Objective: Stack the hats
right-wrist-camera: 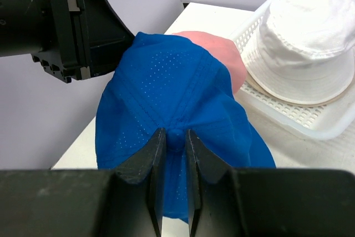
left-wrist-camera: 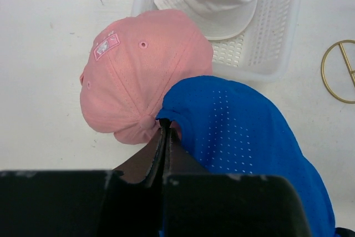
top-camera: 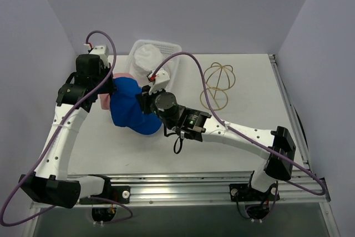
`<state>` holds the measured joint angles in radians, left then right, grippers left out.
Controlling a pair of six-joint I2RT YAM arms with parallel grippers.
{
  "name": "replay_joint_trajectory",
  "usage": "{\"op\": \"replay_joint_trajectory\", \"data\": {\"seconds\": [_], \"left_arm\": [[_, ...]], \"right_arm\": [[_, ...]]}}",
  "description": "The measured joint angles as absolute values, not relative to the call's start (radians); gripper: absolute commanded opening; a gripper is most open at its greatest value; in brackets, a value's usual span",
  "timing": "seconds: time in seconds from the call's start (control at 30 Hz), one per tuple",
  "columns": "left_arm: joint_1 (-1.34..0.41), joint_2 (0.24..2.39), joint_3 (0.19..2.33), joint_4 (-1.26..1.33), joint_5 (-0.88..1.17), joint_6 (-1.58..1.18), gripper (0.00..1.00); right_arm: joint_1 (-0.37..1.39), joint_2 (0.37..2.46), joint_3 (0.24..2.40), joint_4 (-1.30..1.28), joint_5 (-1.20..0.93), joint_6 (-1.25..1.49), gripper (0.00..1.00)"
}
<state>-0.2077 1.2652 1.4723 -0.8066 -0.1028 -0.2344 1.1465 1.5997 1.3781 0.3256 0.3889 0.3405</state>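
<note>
The royal blue cap lies partly over the pink cap at the table's left. In the left wrist view the blue cap overlaps the pink cap, and my left gripper is shut on the blue cap's edge. My right gripper is shut on the button at the crown of the blue cap; the pink cap peeks out behind it. The white floppy hat sits in the basket. From above, the left gripper and the right gripper flank the blue cap.
A white plastic mesh basket stands at the back, against the wall. A gold wire dome frame lies to its right. Grey walls close in the table on the left, back and right. The left arm's black wrist hangs close to the blue cap.
</note>
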Motion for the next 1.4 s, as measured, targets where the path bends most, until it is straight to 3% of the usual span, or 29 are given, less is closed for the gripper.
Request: {"op": "replay_joint_trajectory", "data": {"seconds": [0.57, 1.4], "left_arm": [[-0.164, 1.401, 1.622, -0.829, -0.171, -0.179, 0.03], [-0.075, 1.659, 1.745, -0.836, -0.175, -0.178, 0.02]], "right_arm": [[1.147, 1.808, 1.558, 0.341, 0.408, 0.305, 0.0], [1.106, 1.895, 1.644, 0.348, 0.369, 0.344, 0.0]]}}
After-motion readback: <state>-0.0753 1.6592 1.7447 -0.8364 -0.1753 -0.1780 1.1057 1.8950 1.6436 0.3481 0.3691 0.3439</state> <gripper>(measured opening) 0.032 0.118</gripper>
